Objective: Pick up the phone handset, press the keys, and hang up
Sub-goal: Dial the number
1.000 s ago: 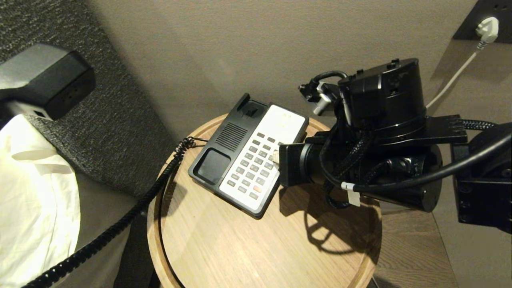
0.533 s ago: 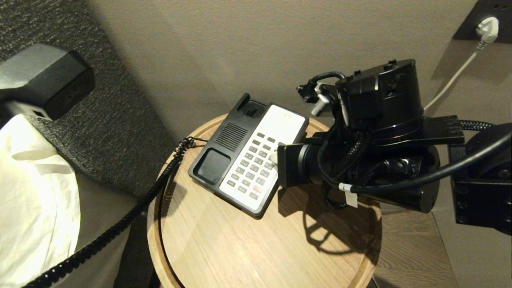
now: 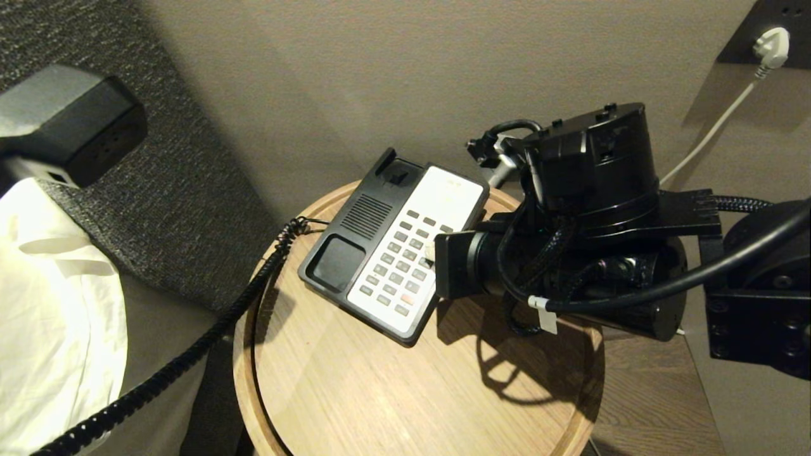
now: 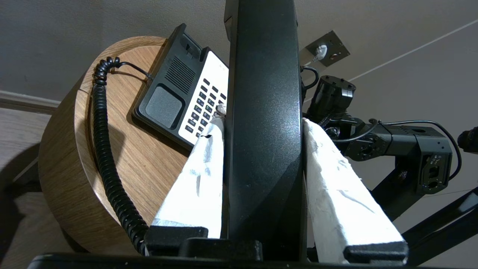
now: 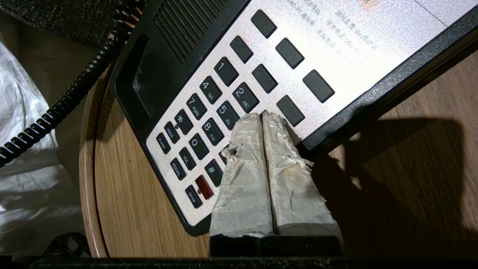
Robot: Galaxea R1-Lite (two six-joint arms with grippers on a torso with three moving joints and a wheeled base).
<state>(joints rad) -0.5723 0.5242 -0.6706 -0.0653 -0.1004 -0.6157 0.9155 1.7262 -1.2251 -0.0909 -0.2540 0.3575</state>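
Round wooden table, phone base on it — left gripper clamps the phone handset aloft, lift done; right gripper, fingers pinched together, on the keys — hanging up remains.

Head cam looks down on the round table and phone base. Left wrist cam views both from off to the side, farther back. Right wrist cam sits close over the keypad.
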